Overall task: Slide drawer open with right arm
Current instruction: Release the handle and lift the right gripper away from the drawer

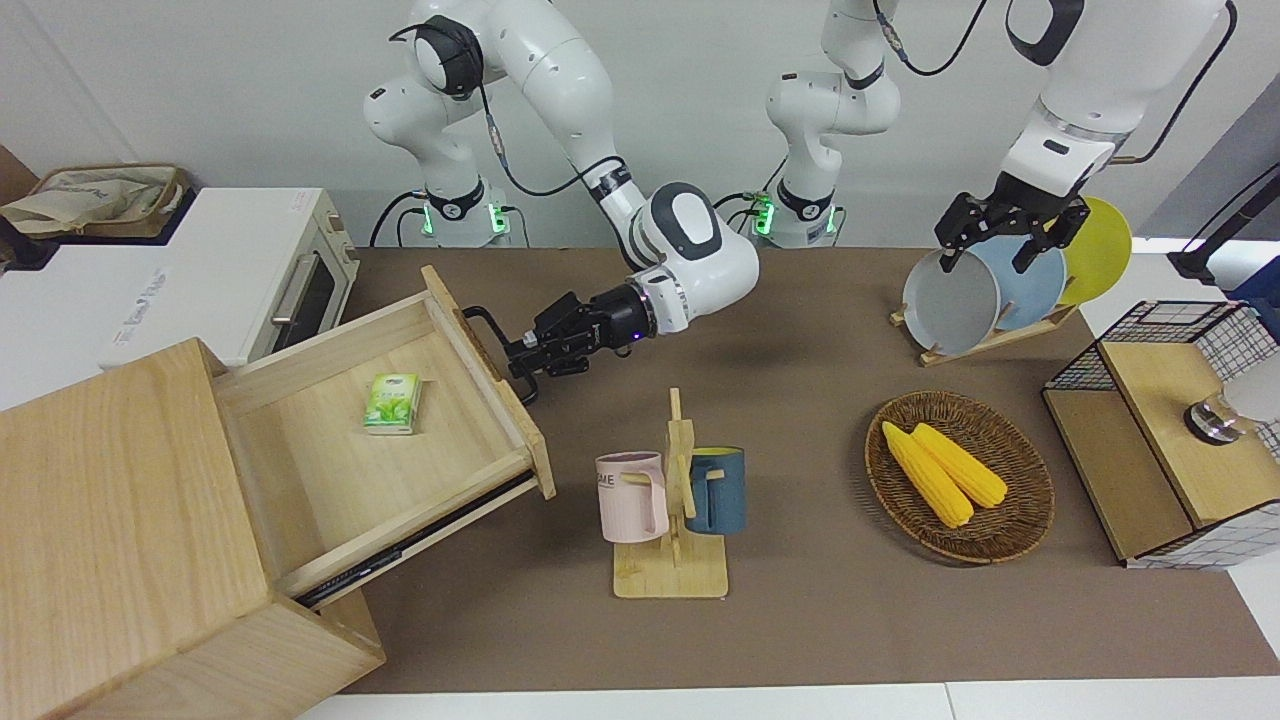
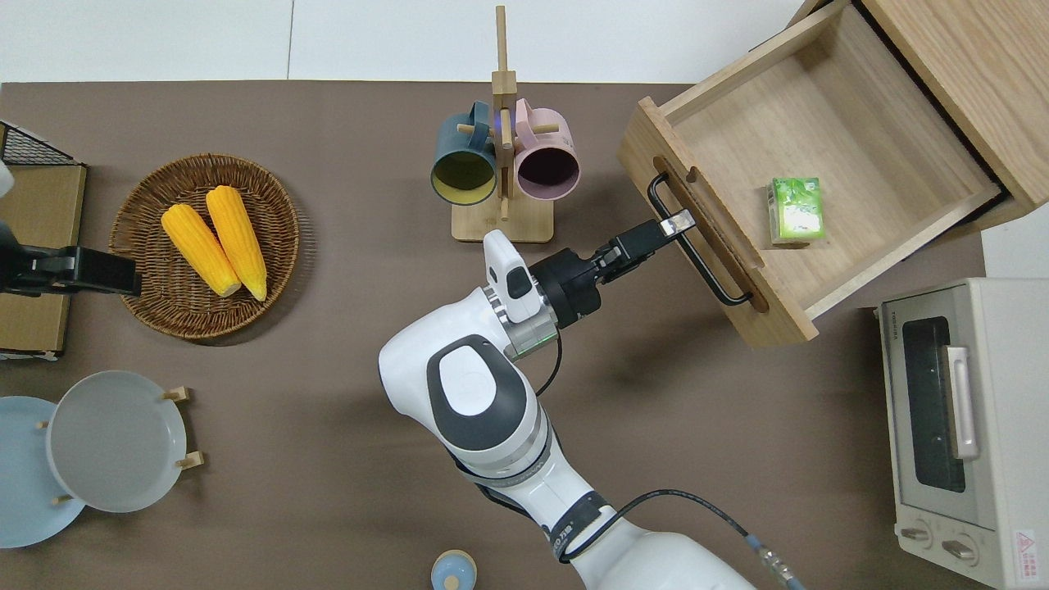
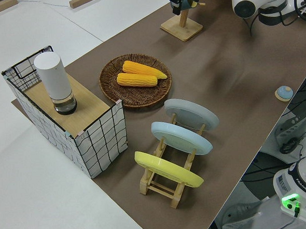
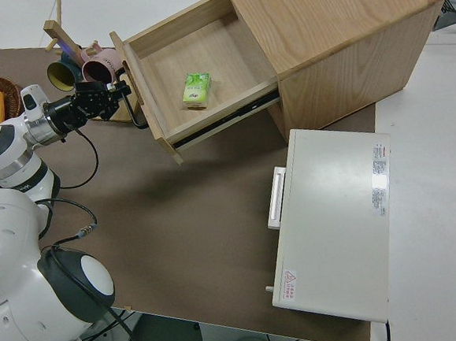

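The drawer [image 1: 300, 440] of the big pale wooden box [image 1: 110, 500] stands pulled well out toward the middle of the table, and a small green packet [image 1: 392, 402] lies on its floor. In the overhead view my right gripper [image 2: 676, 221] is at the black loop handle [image 2: 713, 274] on the drawer [image 2: 860, 139] front, shut on the bar near the end farther from the robots. The right side view shows the same grip, with the gripper [image 4: 119, 90] on the handle [image 4: 133, 115]. My left gripper [image 1: 990, 250] is parked, fingers open.
A white toaster oven [image 1: 250, 280] stands beside the box, nearer to the robots. A mug rack [image 1: 672, 500] with a pink and a blue mug stands mid-table. A wicker basket [image 1: 958, 475] with corn, a plate rack [image 1: 985, 290] and a wire-mesh cabinet [image 1: 1170, 450] occupy the left arm's end.
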